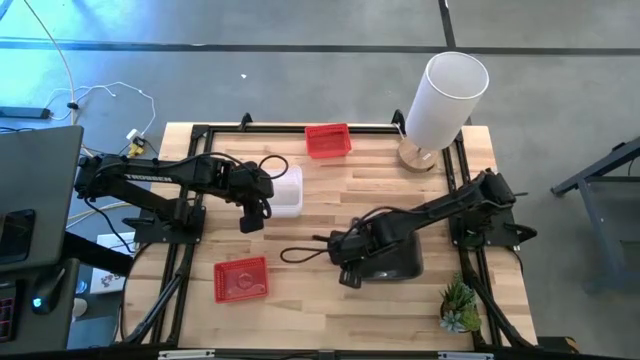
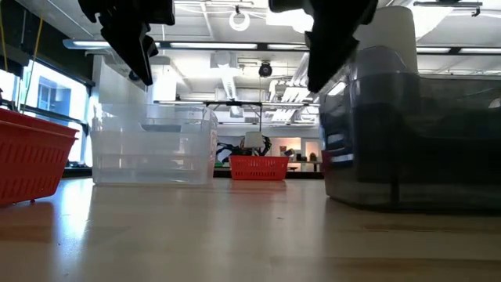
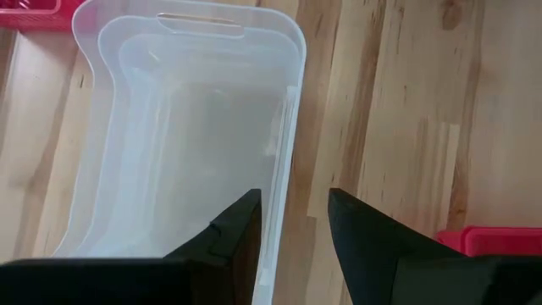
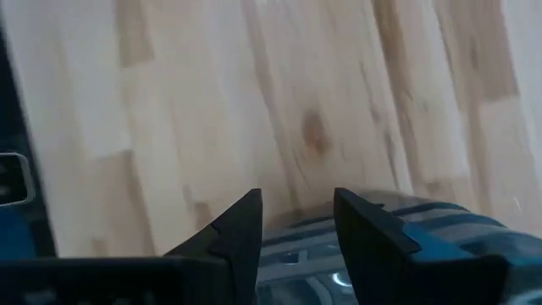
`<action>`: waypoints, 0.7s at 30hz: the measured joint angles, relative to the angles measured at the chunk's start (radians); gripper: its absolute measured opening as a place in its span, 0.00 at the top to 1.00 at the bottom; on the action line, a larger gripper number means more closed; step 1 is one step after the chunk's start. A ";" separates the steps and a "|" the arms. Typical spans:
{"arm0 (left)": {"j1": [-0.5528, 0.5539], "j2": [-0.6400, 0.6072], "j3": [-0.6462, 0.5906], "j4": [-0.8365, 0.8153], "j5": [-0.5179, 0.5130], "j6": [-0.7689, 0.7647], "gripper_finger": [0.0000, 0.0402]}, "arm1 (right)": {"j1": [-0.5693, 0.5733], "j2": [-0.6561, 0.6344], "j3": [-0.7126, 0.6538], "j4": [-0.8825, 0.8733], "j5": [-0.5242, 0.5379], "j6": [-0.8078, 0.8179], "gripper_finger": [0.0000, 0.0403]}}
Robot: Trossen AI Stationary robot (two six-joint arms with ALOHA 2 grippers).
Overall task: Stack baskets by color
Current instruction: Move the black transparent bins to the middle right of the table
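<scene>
A clear basket [image 1: 288,190] stands left of the table's middle, and a second rim seems nested inside it [image 3: 195,127]. My left gripper [image 3: 292,212] hangs open just above its near-left wall [image 3: 284,152], one finger over the inside and one over the table. A dark smoky grey basket [image 1: 400,262] sits at the near right. My right gripper [image 4: 296,212] is open just left of that basket. One red basket [image 1: 328,140] rests at the far edge and another [image 1: 241,279] at the near left. My right gripper points steeply down with both fingers outside the dark basket's left rim [image 4: 292,233]. Whether the fingers touch the rim, I cannot tell. The basket rests flat on the table.
A tall white cylinder [image 1: 443,95] stands on a wooden base at the far right corner. A small green plant [image 1: 460,306] sits at the near right corner. Bare wood [image 1: 330,200] lies between the clear and dark baskets.
</scene>
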 joint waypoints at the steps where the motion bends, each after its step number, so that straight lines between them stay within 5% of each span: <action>1: 0.000 0.000 0.000 0.000 0.000 0.000 0.69 | 0.000 0.000 0.002 -0.022 0.005 0.011 0.66; 21: 0.000 0.000 0.000 0.000 -0.023 0.008 0.69 | 0.015 0.000 0.000 -0.364 0.025 0.084 0.66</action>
